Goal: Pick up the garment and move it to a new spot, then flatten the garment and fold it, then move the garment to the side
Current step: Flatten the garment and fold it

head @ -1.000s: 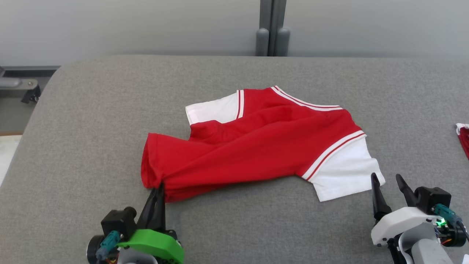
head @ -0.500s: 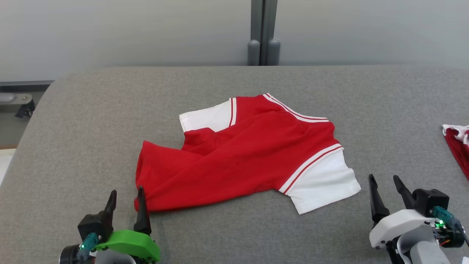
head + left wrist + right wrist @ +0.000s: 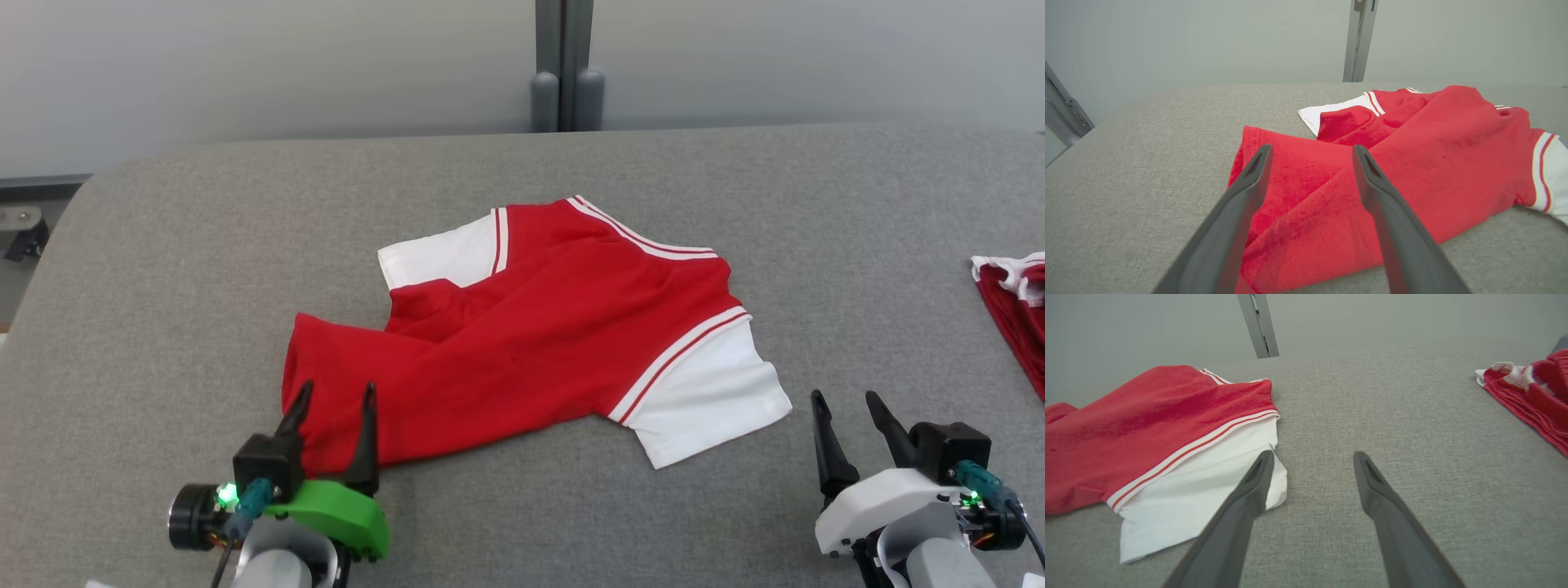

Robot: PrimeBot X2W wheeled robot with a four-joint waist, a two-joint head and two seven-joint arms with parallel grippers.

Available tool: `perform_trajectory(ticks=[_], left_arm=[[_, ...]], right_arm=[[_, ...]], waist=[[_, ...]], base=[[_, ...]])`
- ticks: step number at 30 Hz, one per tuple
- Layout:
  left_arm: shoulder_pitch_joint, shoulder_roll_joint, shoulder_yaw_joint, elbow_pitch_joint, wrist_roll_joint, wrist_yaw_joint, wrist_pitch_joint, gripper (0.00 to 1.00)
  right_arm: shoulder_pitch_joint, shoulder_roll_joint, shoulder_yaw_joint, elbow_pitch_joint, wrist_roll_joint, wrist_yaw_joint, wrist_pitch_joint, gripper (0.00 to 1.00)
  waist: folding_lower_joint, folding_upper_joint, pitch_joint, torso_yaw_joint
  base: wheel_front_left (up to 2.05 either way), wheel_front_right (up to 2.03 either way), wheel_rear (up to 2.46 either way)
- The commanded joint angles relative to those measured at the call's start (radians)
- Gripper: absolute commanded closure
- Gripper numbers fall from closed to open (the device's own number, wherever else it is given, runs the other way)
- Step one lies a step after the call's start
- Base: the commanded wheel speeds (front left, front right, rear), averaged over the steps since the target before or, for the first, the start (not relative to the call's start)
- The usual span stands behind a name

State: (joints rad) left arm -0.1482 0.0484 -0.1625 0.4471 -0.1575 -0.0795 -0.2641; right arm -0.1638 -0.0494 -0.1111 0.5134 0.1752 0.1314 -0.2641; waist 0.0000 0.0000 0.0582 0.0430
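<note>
Grey fabric surface [image 3: 522, 163], pale wall [image 3: 245, 65]

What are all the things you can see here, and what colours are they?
shirt: one, red with white sleeves and striped trim, lying rumpled in the middle of the table
table: one, grey fabric top, under everything
second garment: one, red with white edge, bunched at the table's far right edge
post: one, grey, upright behind the table
wall: one, pale grey, behind the table
left gripper: one, dark fingers on a green mount, open over the shirt's near left corner
right gripper: one, dark fingers on a white mount, open beside the near white sleeve
</note>
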Motion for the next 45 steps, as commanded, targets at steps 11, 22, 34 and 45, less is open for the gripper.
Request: perform_trajectory(ticks=[11, 22, 34, 45], left_arm=[[-0.346, 0.051, 0.071, 0.381, -0.023, -0.005, 0.012, 0.0], [-0.495, 0.06, 0.1, 0.65, -0.133, -0.045, 0.053, 0.36], [-0.482, 0.064, -0.008, 0.447, -0.21, -0.052, -0.003, 1.0], [-0.27, 0.047, 0.003, 0.003, -0.197, -0.051, 0.0, 1.0]], right_arm=[[-0.051, -0.004, 0.031, 0.005, -0.009, -0.002, 0.0, 0.0], [-0.076, -0.004, 0.044, 0.009, -0.01, -0.002, 0.0, 0.0], [-0.056, -0.004, 0.03, 0.012, -0.007, -0.002, 0.0, 0.0], [-0.017, -0.004, 0.024, 0.025, 0.009, -0.002, 0.0, 0.0]], waist=[[0.0, 0.0, 0.1, -0.044], [0.0, 0.0, 0.14, -0.064], [0.0, 0.0, 0.106, -0.023], [0.0, 0.0, 0.031, 0.014]], base=[[0.0, 0.0, 0.0], [0.0, 0.0, 0.0], [0.0, 0.0, 0.0], [0.0, 0.0, 0.0]])
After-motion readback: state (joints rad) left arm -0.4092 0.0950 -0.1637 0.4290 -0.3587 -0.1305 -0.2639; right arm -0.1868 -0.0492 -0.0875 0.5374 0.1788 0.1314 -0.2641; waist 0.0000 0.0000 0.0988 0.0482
